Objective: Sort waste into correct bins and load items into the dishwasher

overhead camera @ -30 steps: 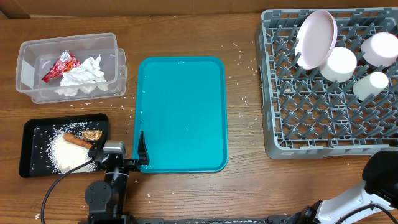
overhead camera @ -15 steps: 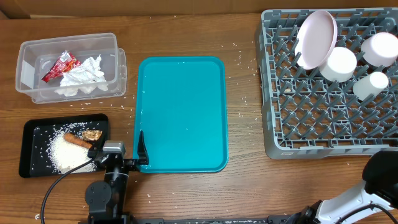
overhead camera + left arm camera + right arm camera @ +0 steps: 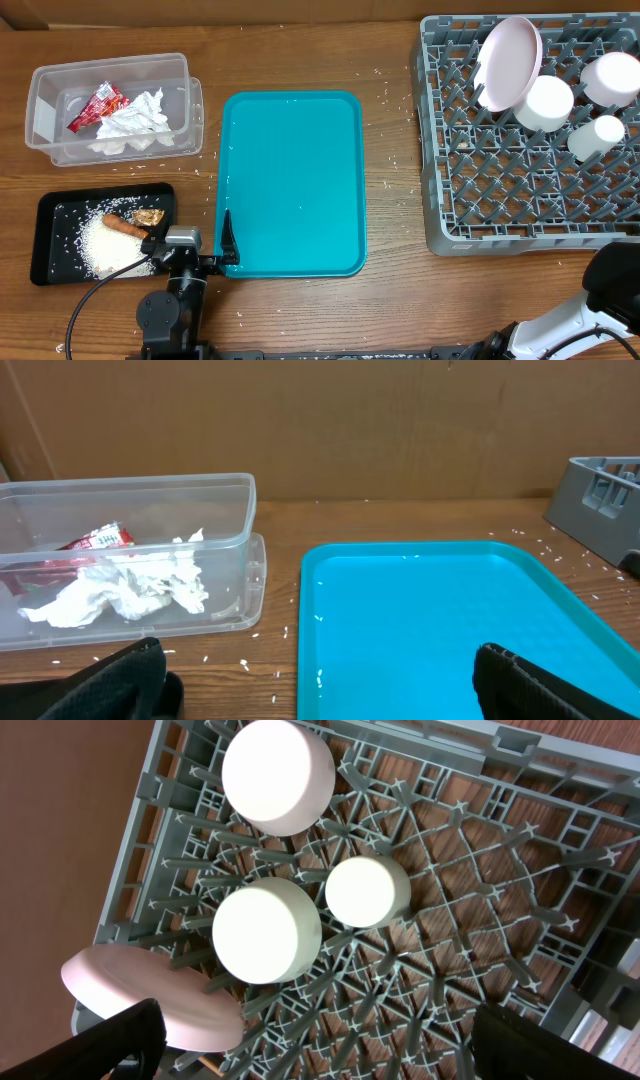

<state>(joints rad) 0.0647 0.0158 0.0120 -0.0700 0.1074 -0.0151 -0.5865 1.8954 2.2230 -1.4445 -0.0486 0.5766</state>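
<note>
Upper left, the wrapper [image 3: 98, 105] in the tub [image 3: 40, 120] shows unreadable white print; left gripper [image 3: 320, 682] and right gripper [image 3: 328, 1042] gape wide, empty

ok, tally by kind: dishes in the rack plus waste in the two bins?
plate: 1
bowls: 2
cup: 1
wrapper: 1
napkin: 1
carrot: 1
food scrap: 1
rice pile: 1
Total: 9
</note>
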